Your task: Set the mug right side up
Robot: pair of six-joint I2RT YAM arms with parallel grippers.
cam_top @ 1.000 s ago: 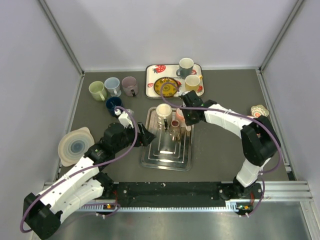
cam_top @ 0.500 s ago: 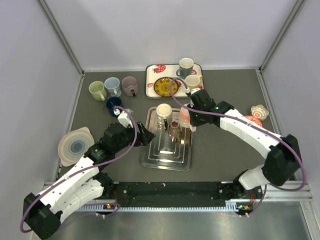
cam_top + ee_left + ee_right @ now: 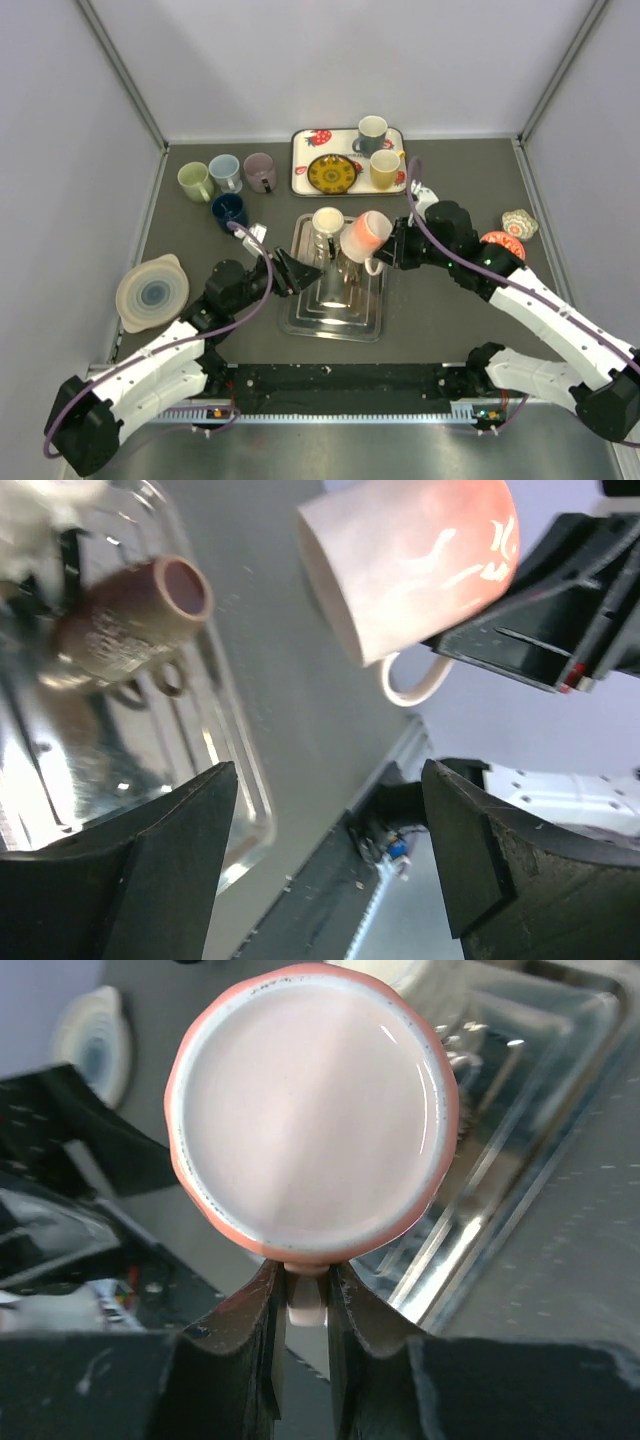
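My right gripper (image 3: 392, 250) is shut on the handle of a pink-orange mug (image 3: 365, 236) and holds it tilted in the air over the right side of the metal tray (image 3: 335, 322). In the right wrist view one pale round end of the mug (image 3: 310, 1110) faces the camera, with the gripper (image 3: 306, 1300) pinching the handle below it. My left gripper (image 3: 292, 270) is open and empty at the tray's left edge. In the left wrist view the gripper (image 3: 330, 860) sees the mug (image 3: 410, 560) above it.
A cream mug (image 3: 327, 228) stands on the tray and a small brown cup (image 3: 130, 630) stands there. Several mugs (image 3: 224, 172) stand back left. A strawberry tray (image 3: 300, 150) with plate and mugs is behind. A round lid (image 3: 152, 292) lies left.
My right gripper has lifted the pink-orange mug off the tray and tilted it. My left gripper has shifted slightly toward the tray.
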